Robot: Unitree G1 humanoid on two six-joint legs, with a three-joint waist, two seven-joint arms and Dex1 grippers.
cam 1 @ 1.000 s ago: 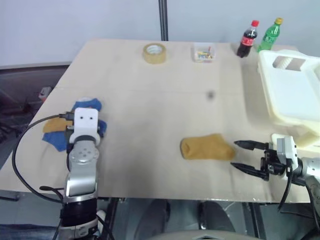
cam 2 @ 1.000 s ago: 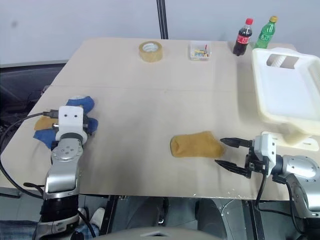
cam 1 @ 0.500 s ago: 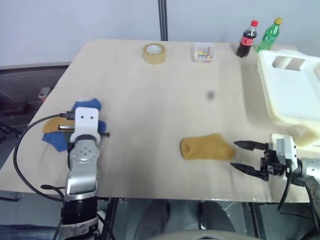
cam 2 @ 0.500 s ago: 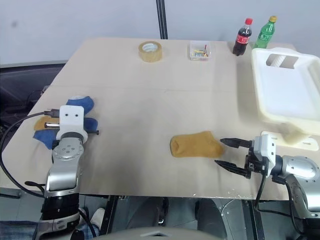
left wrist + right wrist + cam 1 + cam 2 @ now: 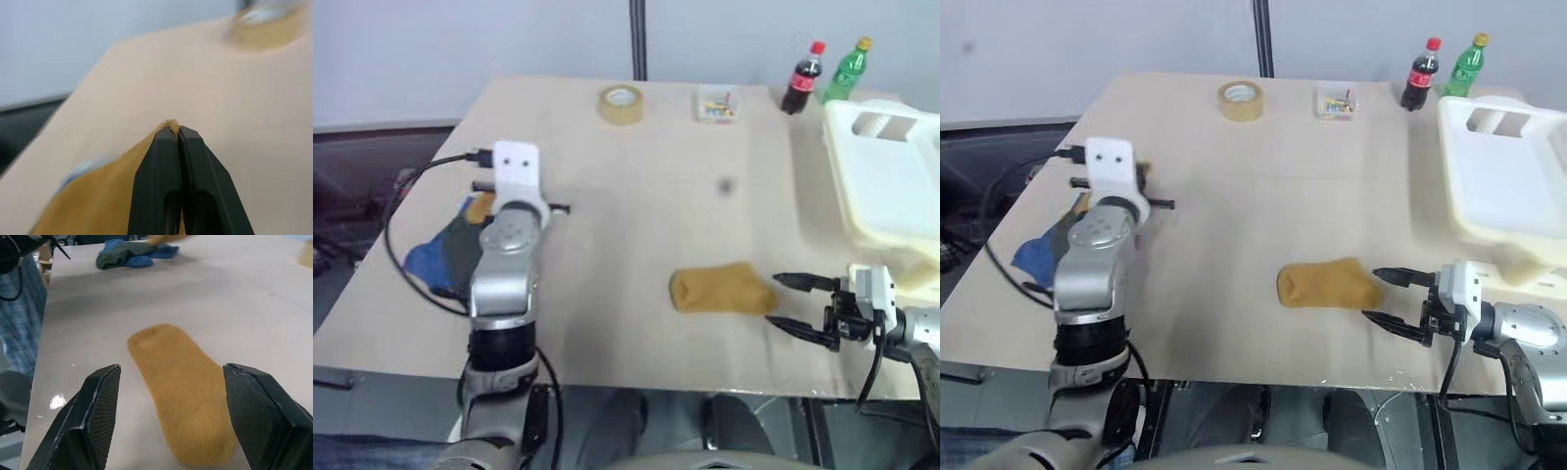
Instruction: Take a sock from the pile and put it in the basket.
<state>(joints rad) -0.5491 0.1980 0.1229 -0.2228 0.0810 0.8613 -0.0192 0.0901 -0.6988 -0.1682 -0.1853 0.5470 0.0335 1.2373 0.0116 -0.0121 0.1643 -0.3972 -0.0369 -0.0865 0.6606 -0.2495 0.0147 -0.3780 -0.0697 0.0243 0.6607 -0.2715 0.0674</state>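
Note:
The pile [image 5: 442,260] of blue and dark grey socks lies near the table's left edge. My left gripper [image 5: 177,131] is shut on the edge of a mustard-yellow sock [image 5: 95,203], lifted above the pile; the sock hangs down beside the arm [image 5: 482,207]. A second mustard sock [image 5: 721,291] lies flat at the front middle of the table. My right gripper [image 5: 791,305] stands open just right of it, fingers level and pointing at it, not touching. The cream-white basket [image 5: 889,201] sits at the right edge of the table.
At the far edge stand a tape roll [image 5: 620,104], a small clear box of coloured bits [image 5: 716,104], a cola bottle [image 5: 802,78] and a green bottle [image 5: 848,69]. A black cable [image 5: 411,206] loops from my left wrist.
My left gripper closed on a mustard sock in the pile and rose forward and to the right with it. The right arm stayed still.

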